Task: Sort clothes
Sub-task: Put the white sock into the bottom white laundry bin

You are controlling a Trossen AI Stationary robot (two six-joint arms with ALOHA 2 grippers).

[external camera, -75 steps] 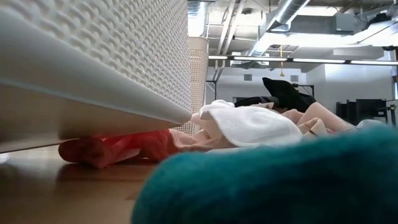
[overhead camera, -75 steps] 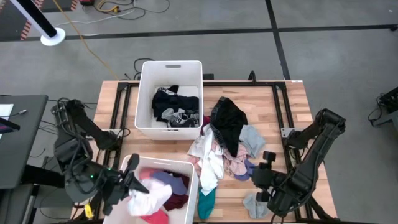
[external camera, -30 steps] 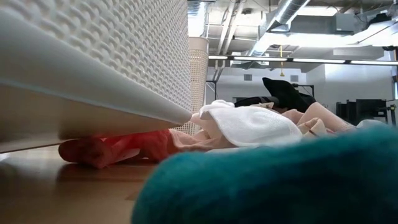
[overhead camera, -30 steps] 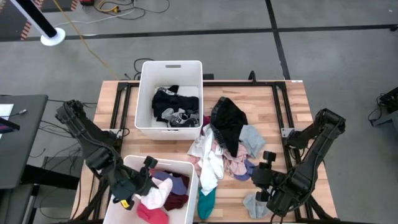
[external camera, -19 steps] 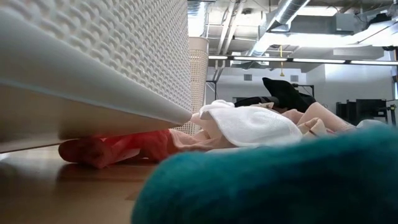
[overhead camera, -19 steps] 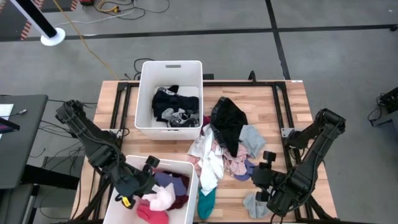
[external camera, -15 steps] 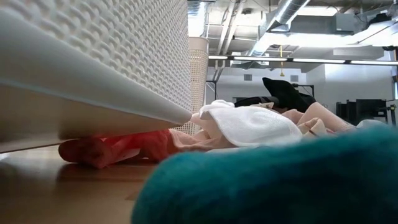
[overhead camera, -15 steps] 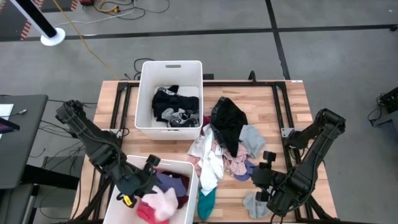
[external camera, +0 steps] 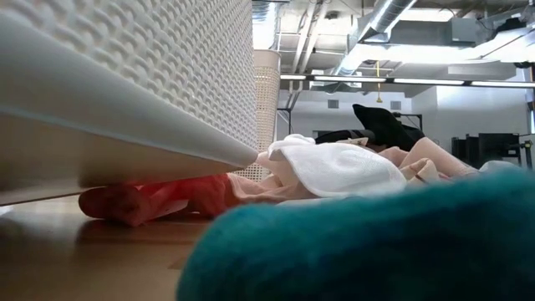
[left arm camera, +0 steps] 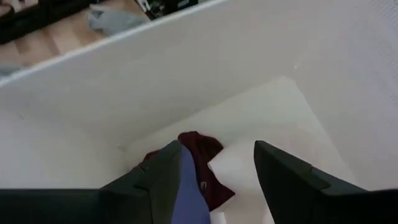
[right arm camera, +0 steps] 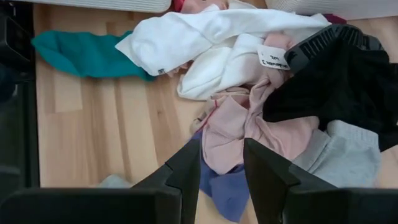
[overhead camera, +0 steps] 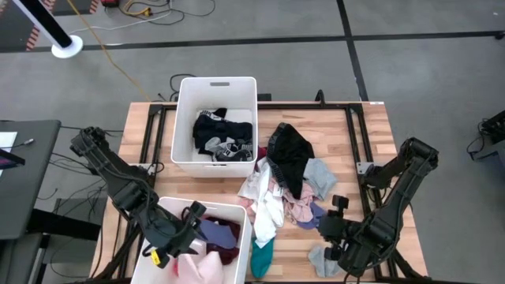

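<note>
The clothes lie in a mixed heap (overhead camera: 284, 185) on the table's right half, with a black garment (overhead camera: 288, 150) on top and a teal sock (overhead camera: 262, 254) at the near edge. More clothes fill the two white bins. My left gripper (overhead camera: 192, 214) hangs open over the near bin (overhead camera: 245, 217); below its fingers (left arm camera: 217, 168) lie a maroon garment (left arm camera: 200, 152) and a blue one (left arm camera: 189, 193). A pale pink garment (overhead camera: 197, 267) lies loose in that bin. My right gripper (overhead camera: 322, 223) stands open above the heap's near right side, with a pink garment (right arm camera: 230, 134) and a purple one (right arm camera: 225, 186) below its fingers (right arm camera: 221, 163).
The far bin (overhead camera: 215, 83) holds black, grey and white pieces. A grey sock (overhead camera: 322, 260) lies near the front edge under my right arm. In the low view the near bin's wall (external camera: 125, 67) and the teal sock (external camera: 376, 251) fill the foreground.
My left gripper has opened over the near bin and let go of the pale pink and white garment. The garment has fallen from the fingers and now lies in the bin's near part. The gripper has tipped slightly while staying over the bin.
</note>
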